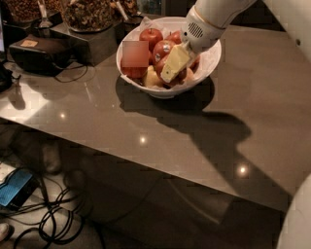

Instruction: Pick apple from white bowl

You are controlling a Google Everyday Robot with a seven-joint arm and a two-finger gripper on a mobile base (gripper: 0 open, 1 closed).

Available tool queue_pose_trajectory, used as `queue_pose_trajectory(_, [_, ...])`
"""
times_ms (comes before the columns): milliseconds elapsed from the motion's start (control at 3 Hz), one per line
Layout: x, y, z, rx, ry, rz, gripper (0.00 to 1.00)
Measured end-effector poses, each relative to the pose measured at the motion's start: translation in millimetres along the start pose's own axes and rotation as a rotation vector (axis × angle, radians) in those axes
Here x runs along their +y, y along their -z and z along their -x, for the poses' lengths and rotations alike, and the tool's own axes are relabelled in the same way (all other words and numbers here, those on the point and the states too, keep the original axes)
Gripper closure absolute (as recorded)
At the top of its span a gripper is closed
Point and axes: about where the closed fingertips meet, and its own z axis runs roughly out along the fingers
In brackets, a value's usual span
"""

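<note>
**Q:** Item (a), the apple: where is it?

**A:** The apple (pixel 159 64), glossy red, lies inside the white bowl (pixel 165 91); it sits directly against the gripper (pixel 175 63) and is partly hidden beneath it; it is being lifted from among the other fruit, below the rim, not raised clear of the pile.

**Q:** Item (b), the gripper: position and state?

**A:** It reaches down into the bowl from the far side, its pale yellow tip slanting across the fruit; it is closed on the apple.

**Q:** Items (c) onward: what surrounds it?

**A:** Just beyond the gripper, a red apple with a white sticker (pixel 163 48); on the near side of the gripper, low in the bowl, a pale yellow-green apple (pixel 151 78); under the gripper and the bowl, the grey-brown table (pixel 146 141), with the arm's shadow cast across it; well away from the gripper, at the table's far corner, a dark box (pixel 36 53) and a container of brown snack mix (pixel 87 12); far below, past the table edge, cables (pixel 53 219) on the floor.

**Q:** How far along is the task?

**A:** By judgement: the approach looks complete, since the gripper is at the apple; a secure hold is unconfirmed; the lift out of the bowl is under way, so the pick is not yet finished.
</note>
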Motion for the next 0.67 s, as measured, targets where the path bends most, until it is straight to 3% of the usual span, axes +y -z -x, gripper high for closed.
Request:
queue_pose_trajectory(333, [9.4, 16.7, 4.8, -0.021, 0.029, -0.003, 1.0])
queue_pose_trajectory(667, [23.6, 34.6, 12.1, -0.052, 0.1, 0.027, 1.0])
